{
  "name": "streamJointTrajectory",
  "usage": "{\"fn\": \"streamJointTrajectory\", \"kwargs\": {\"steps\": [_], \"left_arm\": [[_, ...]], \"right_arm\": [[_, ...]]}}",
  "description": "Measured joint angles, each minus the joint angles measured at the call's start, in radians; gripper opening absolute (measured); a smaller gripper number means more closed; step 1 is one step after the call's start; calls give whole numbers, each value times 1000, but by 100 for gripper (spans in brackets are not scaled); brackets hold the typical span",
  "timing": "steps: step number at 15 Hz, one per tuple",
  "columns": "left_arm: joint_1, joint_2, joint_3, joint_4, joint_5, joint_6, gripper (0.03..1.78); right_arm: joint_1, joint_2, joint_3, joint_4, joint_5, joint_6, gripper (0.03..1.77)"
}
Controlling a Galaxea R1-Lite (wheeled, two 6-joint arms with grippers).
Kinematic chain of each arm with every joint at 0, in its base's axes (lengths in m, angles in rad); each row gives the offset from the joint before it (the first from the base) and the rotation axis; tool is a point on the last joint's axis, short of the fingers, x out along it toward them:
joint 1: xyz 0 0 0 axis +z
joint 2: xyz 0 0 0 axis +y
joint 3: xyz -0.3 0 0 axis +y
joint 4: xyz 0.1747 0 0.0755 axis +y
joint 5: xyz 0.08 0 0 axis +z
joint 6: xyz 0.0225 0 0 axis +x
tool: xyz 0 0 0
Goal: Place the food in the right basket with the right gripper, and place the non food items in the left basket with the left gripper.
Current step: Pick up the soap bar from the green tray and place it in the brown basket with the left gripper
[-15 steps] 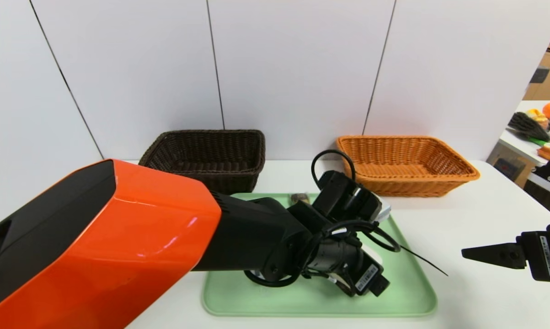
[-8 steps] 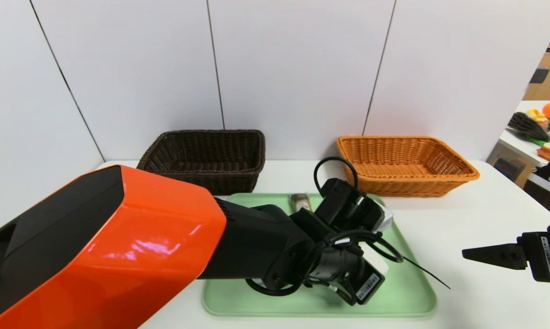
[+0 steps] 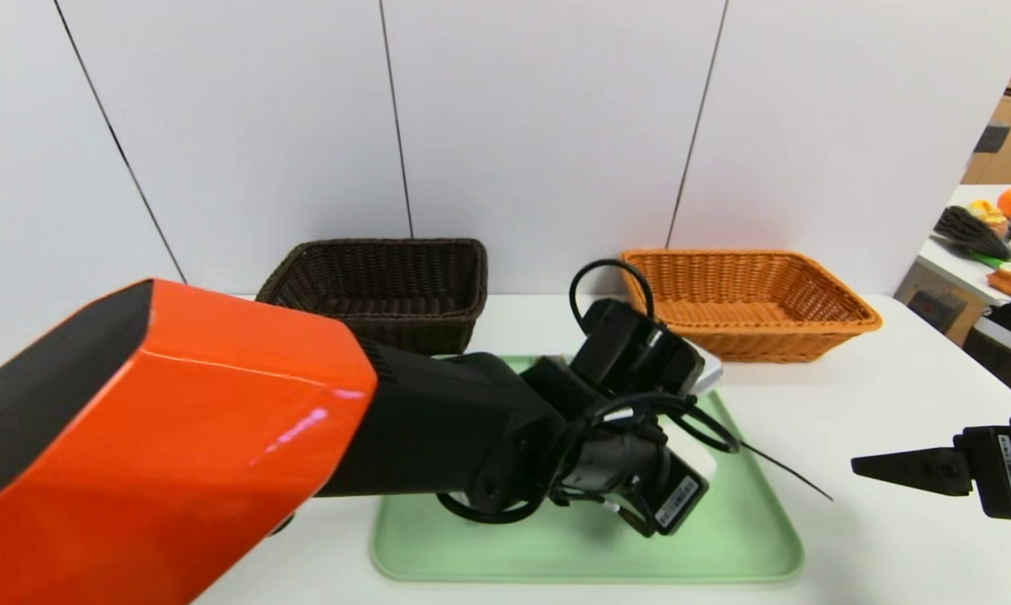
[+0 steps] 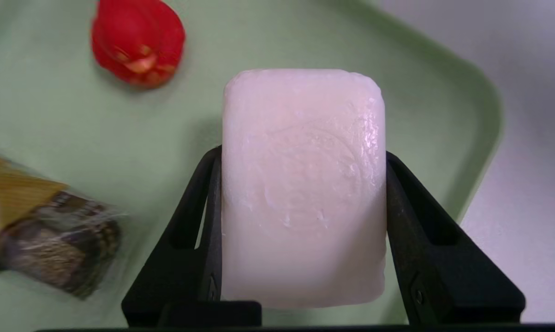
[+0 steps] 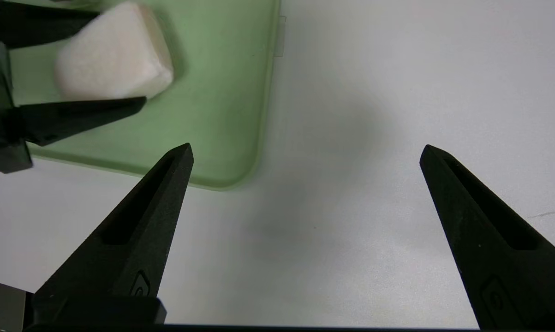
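Observation:
My left gripper (image 4: 302, 152) is shut on the white soap-like block (image 4: 302, 184), a finger pressed on each long side. It holds the block just over the green tray (image 4: 420, 92). On the tray beyond it lie the small red duck (image 4: 138, 42) and the wrapped brown-and-gold snack roll (image 4: 56, 249). In the head view the left arm's wrist (image 3: 631, 470) hides its fingers and these items. My right gripper (image 5: 306, 147) stands open and empty over bare table, to the right of the tray (image 3: 749, 538); it shows at the head view's right edge (image 3: 862, 464). The block (image 5: 116, 55) also shows in the right wrist view.
The dark brown basket (image 3: 379, 286) stands at the back left and the orange-tan basket (image 3: 749, 302) at the back right, both behind the tray. The white table (image 3: 875, 395) runs on to the right. A cluttered side table (image 3: 992, 252) is at the far right.
My left gripper has shut on the white block. The arm dipped a little, then rose and now covers the snack roll in the head view. The right arm has barely moved.

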Motion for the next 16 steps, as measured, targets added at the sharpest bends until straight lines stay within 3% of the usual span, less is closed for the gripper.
{"fn": "streamJointTrajectory", "kwargs": {"steps": [5, 11, 16], "left_arm": [[93, -130, -26, 2, 30, 0, 99], [369, -217, -93, 66, 52, -2, 98], [617, -184, -128, 94, 54, -3, 98]], "right_arm": [[0, 1, 0, -1, 1, -2, 170], [1, 5, -2, -2, 1, -4, 170], [1, 8, 2, -3, 3, -5, 170]]}}
